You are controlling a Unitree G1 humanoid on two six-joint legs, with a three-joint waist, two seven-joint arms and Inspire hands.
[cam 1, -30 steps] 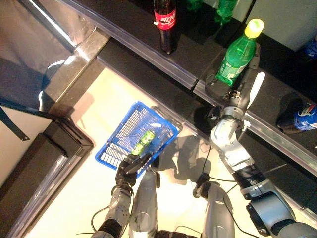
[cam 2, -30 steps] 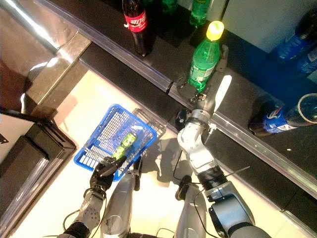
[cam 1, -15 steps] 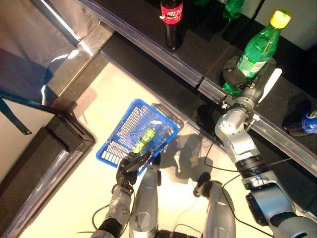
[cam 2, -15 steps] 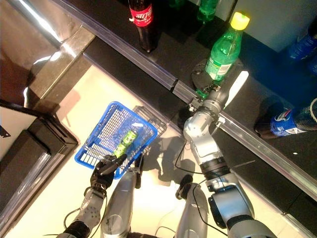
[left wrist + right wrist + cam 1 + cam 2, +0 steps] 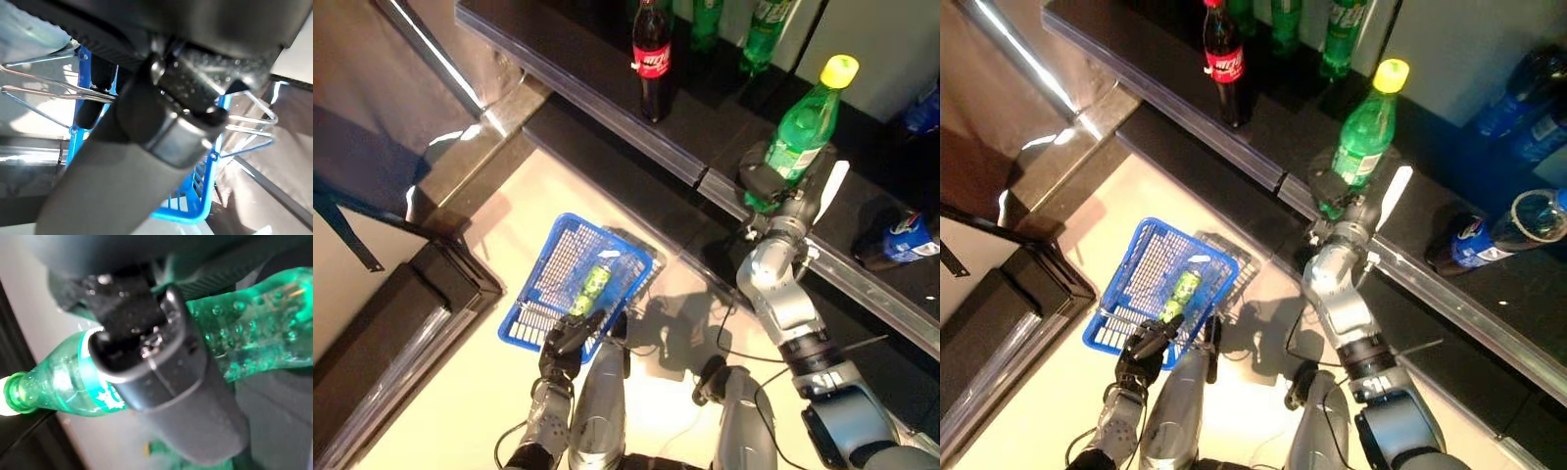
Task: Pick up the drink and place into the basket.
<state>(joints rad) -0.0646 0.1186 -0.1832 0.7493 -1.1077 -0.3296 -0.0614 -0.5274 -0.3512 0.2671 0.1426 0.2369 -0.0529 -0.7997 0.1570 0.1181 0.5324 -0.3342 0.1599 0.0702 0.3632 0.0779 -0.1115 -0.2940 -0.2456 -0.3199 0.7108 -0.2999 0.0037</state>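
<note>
Right robot hand (image 5: 766, 184) clenched round the lower body of the green bottle (image 5: 795, 128), yellow cap up, bottle upright over the dark shelf (image 5: 607, 78); right wrist view confirms fingers wrapped on the green plastic. Can't tell if the base is touching the shelf or lifted just clear. Left robot hand (image 5: 570, 340) curled round the handle of the blue basket (image 5: 558, 269), held low over the pale floor (image 5: 460, 392); left wrist view shows the wire handle and blue rim past the fingers. 1 small green can or bottle (image 5: 591, 286) already lying inside the basket. Cola bottle (image 5: 651, 61) standing further along the shelf, blue bottle (image 5: 901, 235) standing upright to the right, both apart from the grasp. Step in hand, by my read: pick done or nearly done, carry pending. Next move needs a clean lift clear of the shelf's front lip, swing down-left to the basket opening, low release beside the item already in there. Risk: clipping the shelf edge, or basket swinging on its handle.
</note>
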